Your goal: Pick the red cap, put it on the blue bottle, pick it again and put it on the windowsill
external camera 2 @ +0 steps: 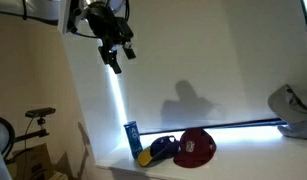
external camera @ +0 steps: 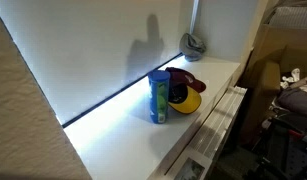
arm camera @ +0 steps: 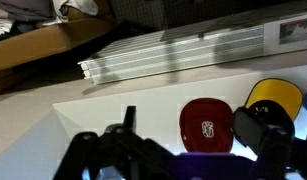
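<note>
The red cap [external camera 2: 197, 147] lies on the white windowsill [external camera 2: 248, 160], its logo up in the wrist view [arm camera: 206, 125]. The blue bottle [external camera 2: 132, 137] stands upright at the row's end, and a yellow cap [external camera 2: 161, 150] lies between it and the red cap. In an exterior view the bottle [external camera: 158, 97] is in front, the red cap [external camera: 181, 78] behind the yellow cap [external camera: 185, 100]. My gripper [external camera 2: 115, 48] hangs high above the sill, open and empty. In the wrist view its fingers [arm camera: 261, 128] frame the red cap far below; only the bottle's edge shows there.
A grey object [external camera 2: 293, 110] sits at the far end of the sill [external camera: 194, 42]. A blind backs the ledge. A white ribbed radiator [arm camera: 183, 55] runs below the sill's front edge [external camera: 218, 125]. Clutter stands on the floor [external camera: 288, 100].
</note>
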